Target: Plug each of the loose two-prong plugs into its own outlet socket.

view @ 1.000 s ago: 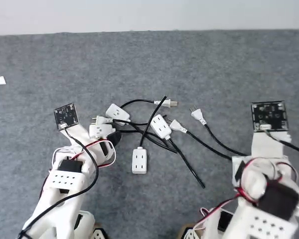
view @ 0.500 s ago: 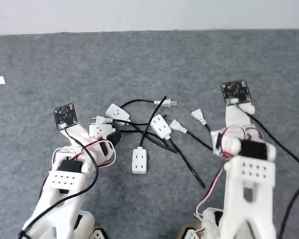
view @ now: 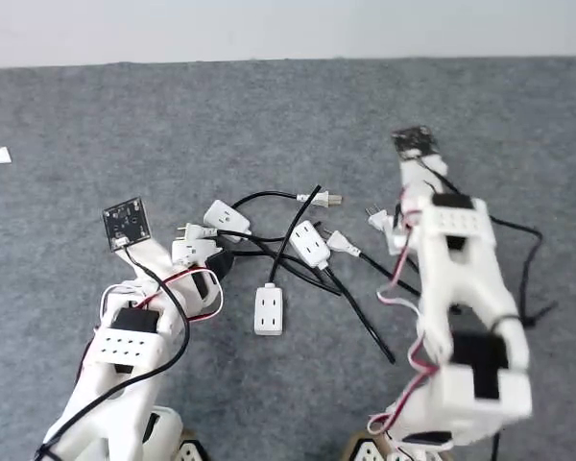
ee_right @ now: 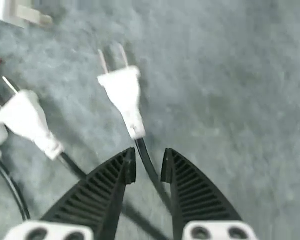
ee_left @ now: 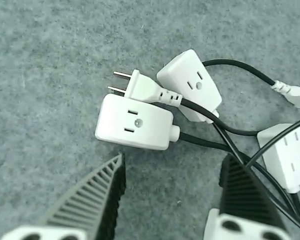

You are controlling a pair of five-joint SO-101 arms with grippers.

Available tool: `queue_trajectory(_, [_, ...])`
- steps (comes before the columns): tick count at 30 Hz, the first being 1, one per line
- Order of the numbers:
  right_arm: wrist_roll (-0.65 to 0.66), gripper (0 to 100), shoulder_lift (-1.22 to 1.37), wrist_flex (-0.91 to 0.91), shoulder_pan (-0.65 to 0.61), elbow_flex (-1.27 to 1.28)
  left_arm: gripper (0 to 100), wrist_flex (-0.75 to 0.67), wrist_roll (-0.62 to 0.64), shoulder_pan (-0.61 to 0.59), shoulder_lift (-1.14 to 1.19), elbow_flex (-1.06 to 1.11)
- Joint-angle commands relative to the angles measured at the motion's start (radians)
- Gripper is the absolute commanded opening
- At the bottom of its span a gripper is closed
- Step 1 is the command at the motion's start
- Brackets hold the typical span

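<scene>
right wrist view: the right gripper (ee_right: 147,164) has its jaws narrowly parted astride the black cord (ee_right: 141,146), just behind a loose plug (ee_right: 122,92) lying on the grey mat (ee_right: 240,75). picking it up seems the step in hand; next, close on the plug body. the left gripper (ee_left: 172,172) hangs partly open over an outlet socket (ee_left: 134,123).

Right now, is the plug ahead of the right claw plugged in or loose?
Loose. The plug lies on the carpet, both prongs bare, no socket on them.
</scene>
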Motion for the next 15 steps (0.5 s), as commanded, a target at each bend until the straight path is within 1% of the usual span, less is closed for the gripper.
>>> queue_trajectory(1, [0.04, 8.7, 0.088, 0.015, -0.015, -0.172, 28, -0.023, -0.009, -0.003, 0.002, -0.031])
queue_trajectory(4, [0.06, 8.6, 0.173, 0.015, -0.016, -0.238, 28, -0.023, -0.009, -0.003, 0.002, -0.031])
queue_trajectory(7, [0.1, 8.6, 0.237, 0.021, -0.045, -0.27, 28, -0.023, -0.009, -0.003, 0.002, -0.031])
queue_trajectory(10, [0.158, 8.6, 0.283, 0.081, -0.065, -0.305, 28, -0.023, -0.009, -0.003, 0.002, -0.031])
queue_trajectory(15, [0.157, 8.6, 0.328, 0.148, -0.068, -0.373, 28, -0.023, -0.009, -0.003, 0.002, -0.031])
